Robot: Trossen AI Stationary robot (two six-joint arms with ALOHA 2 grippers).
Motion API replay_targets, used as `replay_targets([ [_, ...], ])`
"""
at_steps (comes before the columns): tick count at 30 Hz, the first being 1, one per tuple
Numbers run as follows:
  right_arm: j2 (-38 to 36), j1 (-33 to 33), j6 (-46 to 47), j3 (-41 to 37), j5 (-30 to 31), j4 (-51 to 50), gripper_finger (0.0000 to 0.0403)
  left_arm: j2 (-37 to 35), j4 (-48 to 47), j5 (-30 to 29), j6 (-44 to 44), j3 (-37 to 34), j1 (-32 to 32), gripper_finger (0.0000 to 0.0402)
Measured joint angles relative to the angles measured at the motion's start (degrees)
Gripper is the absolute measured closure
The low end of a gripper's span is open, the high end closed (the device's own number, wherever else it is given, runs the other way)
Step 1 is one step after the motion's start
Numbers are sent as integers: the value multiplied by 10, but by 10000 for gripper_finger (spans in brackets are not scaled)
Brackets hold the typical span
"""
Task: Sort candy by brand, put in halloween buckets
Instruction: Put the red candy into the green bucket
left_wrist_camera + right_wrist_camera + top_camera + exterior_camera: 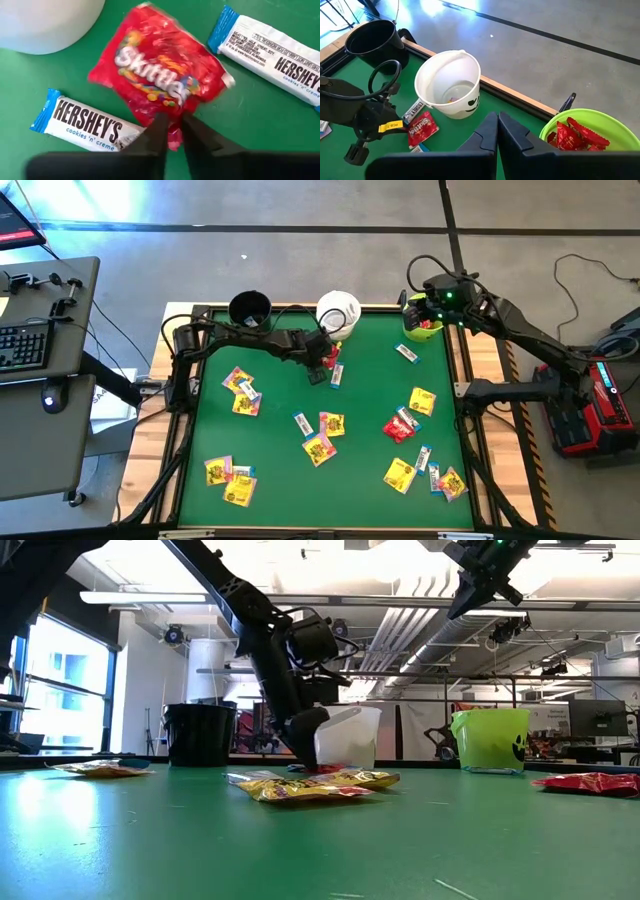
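Left wrist view shows left end effector (171,131) pinching edge of red Skittles packet (160,67) lying on worktop (240,120) between two Hershey's bars, beside white bucket (338,313). Right end effector (497,131) clenched, empty, above lime green bucket (590,132); right wrist view shows red packets inside.

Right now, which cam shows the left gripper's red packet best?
Left wrist: the red packet is large in mid-view, its edge between the left gripper fingers. High shows a red speck; low, a sliver; right wrist, it whole but far.
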Motion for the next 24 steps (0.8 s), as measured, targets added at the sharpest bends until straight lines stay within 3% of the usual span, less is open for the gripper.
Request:
replay_targets([
  [2, 0, 0, 0, 0, 0, 0, 403, 0, 0, 1, 0, 0, 0, 393],
  [9, 0, 0, -2, 0, -3, 0, 403, -19, -23, 42, 1, 0, -1, 401],
  [15, 0, 7, -43, 0, -62, 4, 403, -78, -52, 88, 1, 0, -1, 401],
  [19, 1, 40, -113, 0, -141, 25, 402, -128, -63, 121, -15, 0, 1, 401],
  [24, 5, 106, -168, 0, -147, 52, 402, -181, -55, 168, -60, 0, 12, 401],
])
